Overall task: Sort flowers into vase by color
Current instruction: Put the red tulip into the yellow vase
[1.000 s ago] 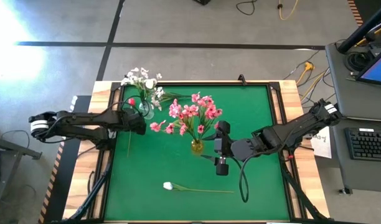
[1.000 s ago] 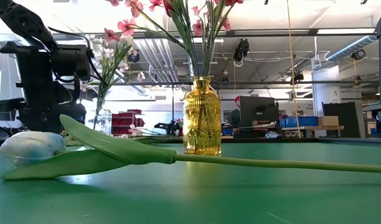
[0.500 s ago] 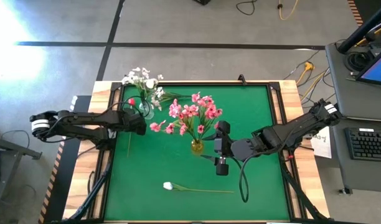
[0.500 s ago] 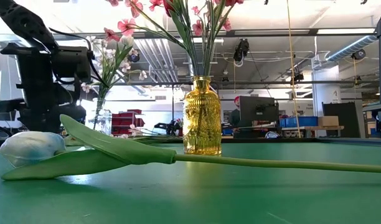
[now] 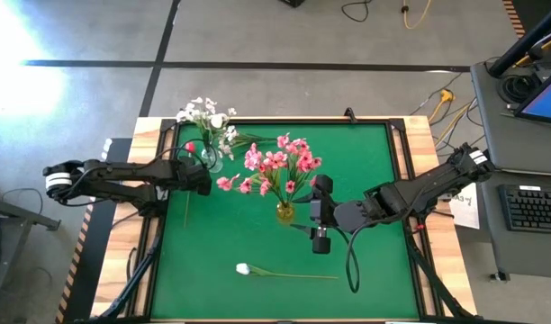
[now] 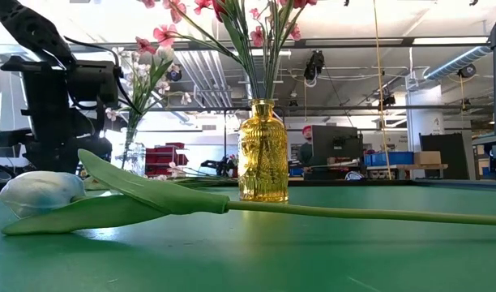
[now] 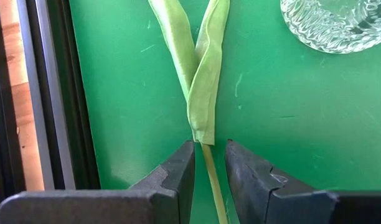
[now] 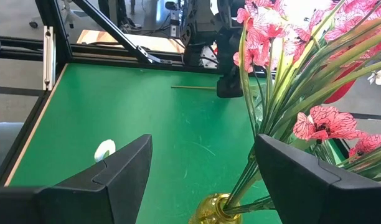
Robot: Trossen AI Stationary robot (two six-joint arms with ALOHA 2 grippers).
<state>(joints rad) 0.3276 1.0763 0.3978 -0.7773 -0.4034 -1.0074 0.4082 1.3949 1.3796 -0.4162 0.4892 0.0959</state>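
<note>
A red tulip (image 5: 191, 147) lies on the green mat beside the clear glass vase (image 5: 211, 162), which holds white blossom sprays (image 5: 208, 117). Its stem (image 7: 209, 168) runs between the fingers of my left gripper (image 7: 210, 149), which points down at it. The fingers stand close on either side of the stem with a small gap, so the gripper is open. The yellow vase (image 5: 284, 212) holds pink blossom sprays (image 5: 280, 166). My right gripper (image 8: 203, 162) hovers open and high beside it. A white tulip (image 5: 244, 268) lies flat near the front edge.
The table's black frame rail (image 7: 53, 93) runs close to the left gripper. The white tulip's long stem (image 6: 353, 212) lies across the near part of the mat. Bare green mat (image 5: 365, 153) shows at the far right. A desk with a keyboard (image 5: 537, 207) stands beyond the right edge.
</note>
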